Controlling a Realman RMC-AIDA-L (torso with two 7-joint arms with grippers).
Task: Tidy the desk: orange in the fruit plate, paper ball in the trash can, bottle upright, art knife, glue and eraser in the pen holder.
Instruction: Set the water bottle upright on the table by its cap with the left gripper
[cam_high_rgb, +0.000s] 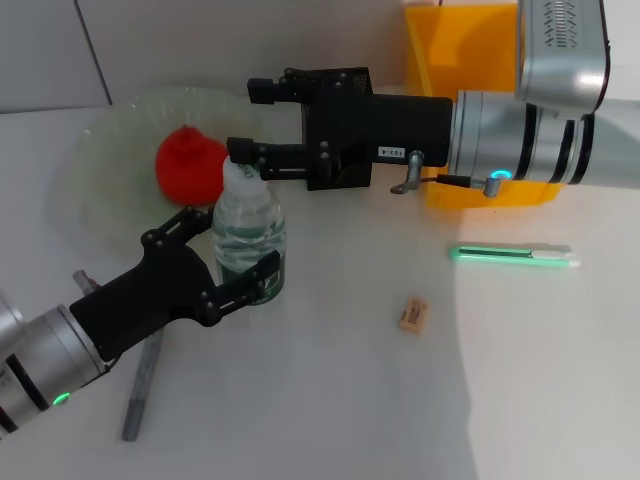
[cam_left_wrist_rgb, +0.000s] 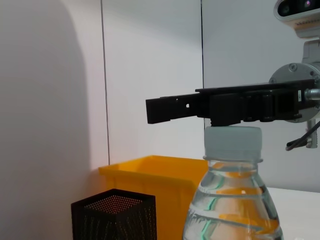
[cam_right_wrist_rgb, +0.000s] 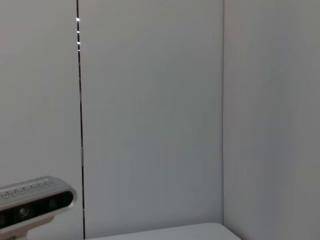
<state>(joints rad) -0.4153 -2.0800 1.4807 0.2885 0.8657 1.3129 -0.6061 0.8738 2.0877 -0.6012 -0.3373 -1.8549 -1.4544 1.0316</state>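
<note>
The bottle (cam_high_rgb: 248, 238) stands upright in the middle of the desk, with its white cap (cam_left_wrist_rgb: 232, 142) on. My left gripper (cam_high_rgb: 238, 245) comes in from the lower left and is shut on the bottle's body. My right gripper (cam_high_rgb: 255, 120) reaches in from the right, open, and its near finger (cam_high_rgb: 262, 152) hangs just over the cap. The orange (cam_high_rgb: 190, 165) lies in the fruit plate (cam_high_rgb: 105, 160). Right of the bottle, the eraser (cam_high_rgb: 413, 313) lies on the desk. The trash can (cam_high_rgb: 450, 60) stands at the back, with the pen holder (cam_left_wrist_rgb: 112, 215) beside it. The paper ball is out of view.
A slim green-and-white tool (cam_high_rgb: 515, 255) lies at the right and a grey stick (cam_high_rgb: 143, 380) lies under my left arm; I cannot tell which is the art knife or the glue. The right wrist view shows mostly wall.
</note>
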